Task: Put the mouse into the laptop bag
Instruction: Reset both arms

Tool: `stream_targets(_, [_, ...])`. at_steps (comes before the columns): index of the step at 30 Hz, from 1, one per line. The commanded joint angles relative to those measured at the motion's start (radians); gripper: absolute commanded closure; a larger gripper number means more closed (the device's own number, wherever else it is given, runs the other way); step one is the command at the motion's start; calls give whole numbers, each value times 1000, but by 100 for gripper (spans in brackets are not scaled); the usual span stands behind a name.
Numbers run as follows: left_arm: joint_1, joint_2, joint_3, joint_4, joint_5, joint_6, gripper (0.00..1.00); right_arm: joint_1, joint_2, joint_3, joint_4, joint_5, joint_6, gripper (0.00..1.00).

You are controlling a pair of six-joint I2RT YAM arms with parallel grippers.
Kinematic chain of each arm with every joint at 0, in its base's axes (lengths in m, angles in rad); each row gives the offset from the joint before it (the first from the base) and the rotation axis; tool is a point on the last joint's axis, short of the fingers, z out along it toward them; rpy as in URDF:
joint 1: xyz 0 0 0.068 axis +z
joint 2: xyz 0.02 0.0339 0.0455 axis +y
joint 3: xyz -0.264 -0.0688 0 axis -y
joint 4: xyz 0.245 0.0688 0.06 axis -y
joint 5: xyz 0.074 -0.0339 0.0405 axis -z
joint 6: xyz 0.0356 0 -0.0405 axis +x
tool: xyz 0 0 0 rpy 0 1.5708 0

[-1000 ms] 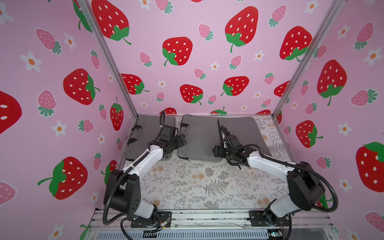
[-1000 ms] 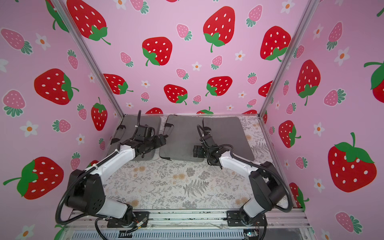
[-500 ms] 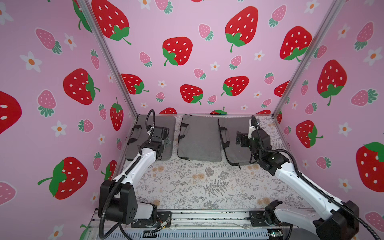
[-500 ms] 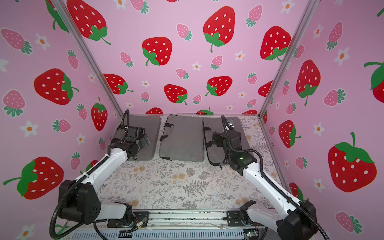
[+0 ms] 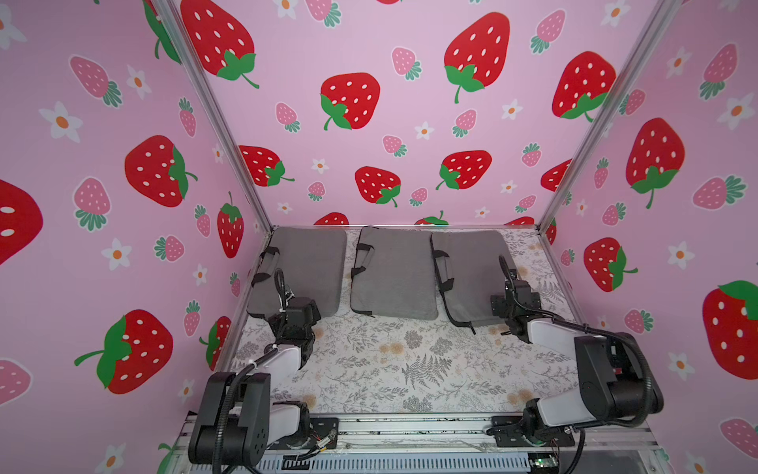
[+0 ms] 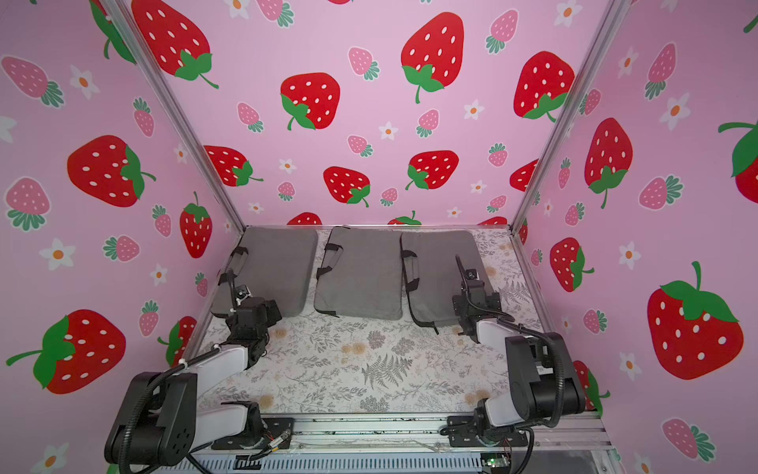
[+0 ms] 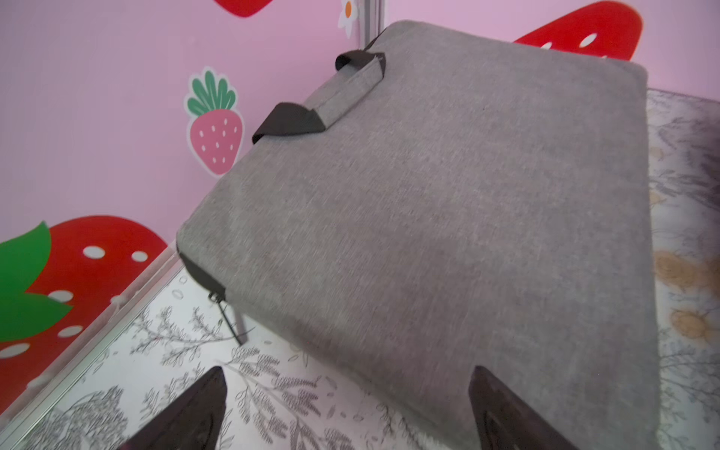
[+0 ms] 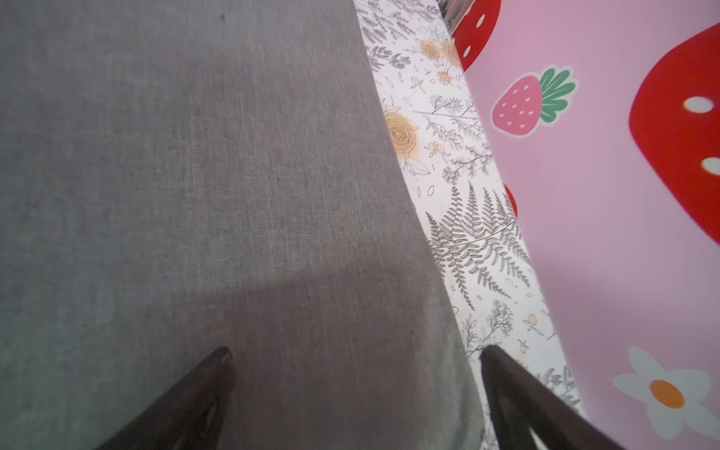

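In both top views a grey left laptop bag (image 5: 316,262) (image 6: 279,266), a middle laptop bag (image 5: 393,279) and a right laptop bag (image 5: 471,266) lie flat in a row along the far edge of the floral table (image 5: 410,369). The left gripper (image 5: 305,315) hangs at the left laptop bag's near edge. The right gripper (image 5: 512,305) hangs over the right laptop bag's near right part. Where the mouse is cannot be told.

The left wrist view shows the left gripper (image 7: 346,378) spread wide and empty, one fingertip over the table and the other over the bag's near end. The bag's handle (image 7: 343,93) lies toward the left wall, and a zip pull (image 7: 230,319) hangs at its near left corner.

In the right wrist view, the right gripper (image 8: 355,350) is also wide and empty and straddles the right laptop bag's right edge.
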Motion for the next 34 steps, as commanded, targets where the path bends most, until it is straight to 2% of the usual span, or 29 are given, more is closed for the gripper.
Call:
stream_targets(1, [23,112,-6,328,84,46,3,-16,-28,-64,277,-30,-79,1])
stream_targets(3, [24,137,22,287,144,66,3,-18,-22,-90,351,2,-89,1])
stream_targets(5, [21,174,28,318,208,100,3,-62,71,-152,568,-65,-86,1])
stream_targets(6, [21,203,27,344,221,108,2,-94,88,-156,603,-101,-52,1])
stream_targets(7, [23,248,26,413,226,114,0,-138,86,-135,511,-143,3,1])
stream_targets(9, [21,218,55,305,261,121,1,-165,103,-119,508,-146,25,1])
stream_targets(10, [21,244,48,363,256,126,1,-164,92,-107,463,-143,26,1])
stream_targets(12, [21,225,58,305,259,123,1,-164,102,-113,491,-142,22,1])
stream_targets(13, [20,239,53,341,256,126,1,-163,96,-111,479,-142,22,1])
stream_targets(34, [1,234,69,302,228,137,1,-155,97,-108,475,-132,16,1])
